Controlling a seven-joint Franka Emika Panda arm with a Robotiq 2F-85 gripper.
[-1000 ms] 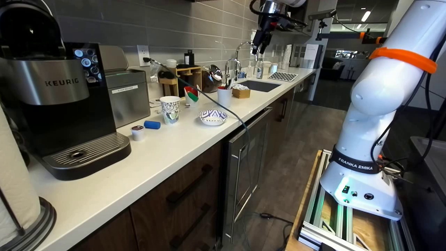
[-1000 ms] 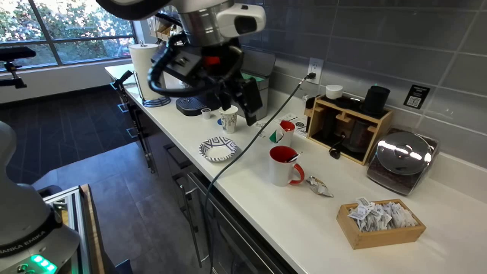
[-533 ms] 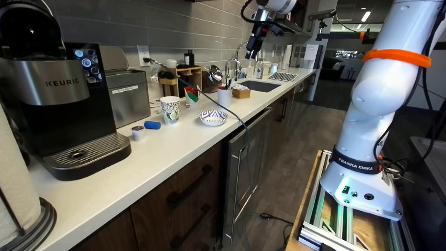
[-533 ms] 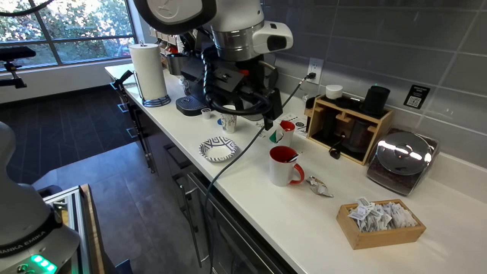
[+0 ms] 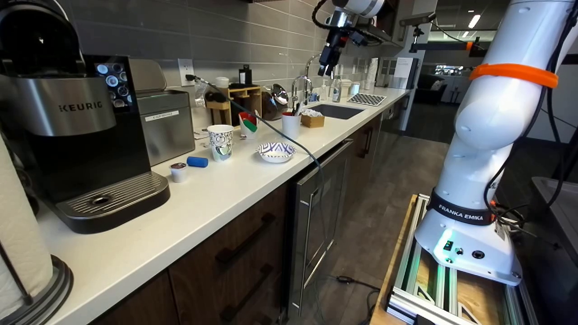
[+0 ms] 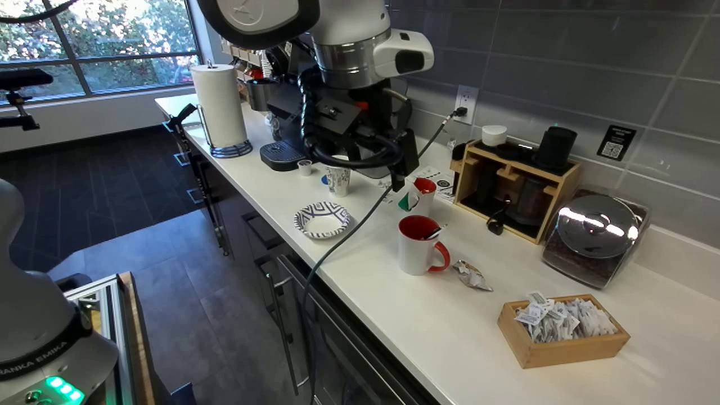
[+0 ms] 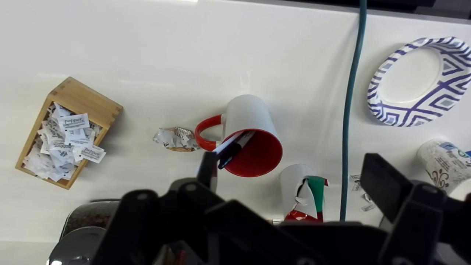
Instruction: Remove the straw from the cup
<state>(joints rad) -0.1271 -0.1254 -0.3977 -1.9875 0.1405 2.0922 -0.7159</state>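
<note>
Nearest, in the wrist view, our jaws stand wide apart with nothing held between them, above the bench (image 7: 165, 55) and touching nothing on it. Below them is the cup (image 7: 248, 116), upright, which we take to be the white mug with the red inside. The straw (image 7: 230, 153), as far as we can judge, is the dark slender stick leaning in it on the handle side, its end poking over the rim. A pale stick (image 7: 225, 144) lies just beside it, and we cannot be sure which is meant.

The step in hand looks like lining up. One jaw seems to hide the pale stick's end and shows right beside the straw's, so we should shift toward the handle until the straw falls between the jaws, then turn to close across it, not along it. We would narrow the opening before going down, lest a jaw knock the handle, pinch the free end above the rim, and draw it out along its own lean so the cup does not tip.

Just beside the handle lies a crumpled wrapper (image 7: 176, 139). Farther off, a cable (image 7: 349, 94) runs to the bench's front edge, worth keeping clear of, and beyond it sits a patterned bowl (image 7: 456, 75).
</note>
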